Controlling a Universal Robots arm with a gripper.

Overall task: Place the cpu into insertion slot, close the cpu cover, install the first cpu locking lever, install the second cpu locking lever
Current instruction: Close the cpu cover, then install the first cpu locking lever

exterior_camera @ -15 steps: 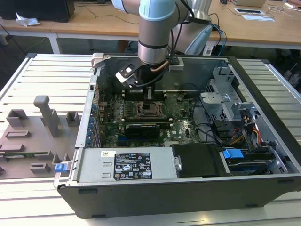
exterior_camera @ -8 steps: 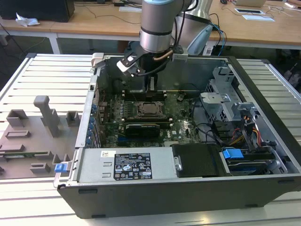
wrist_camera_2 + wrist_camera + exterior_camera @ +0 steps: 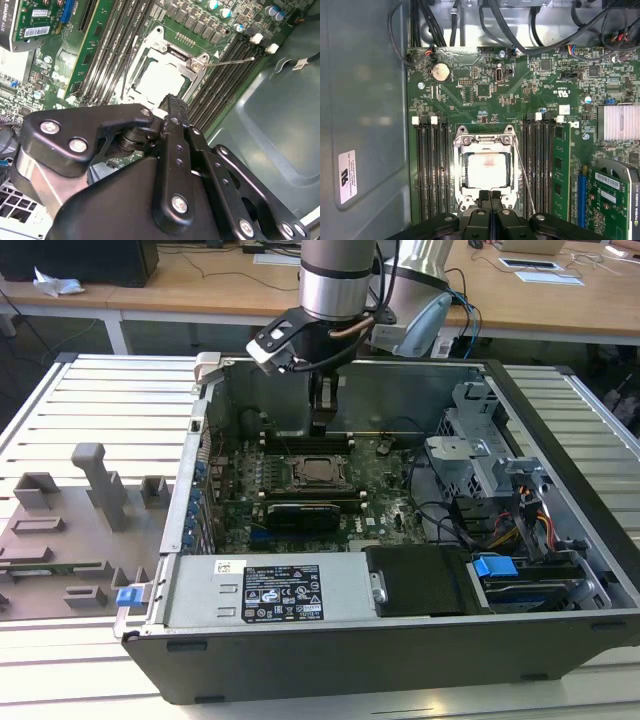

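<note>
**End effector**: mine. Fingers pressed together with nothing between them, poised over one edge of the socket. I cannot tell whether it touches.

**Chip**: lies flat in the socket, mid green board.

**Cover**: the frame appears lowered around the chip. I cannot tell whether it sits fully flat.

**Lever**: thin wire slanting free across the memory slots beside the socket. It looks unlatched.

**Risks, as I judge them:**
- The wire is thin and springy, so it may slip off my narrow tips and whip against the memory slots.
- Pressing on a cover that is not seated could force a skewed chip onto the socket's pins.
- Coming in too low could snag the frame.
</note>
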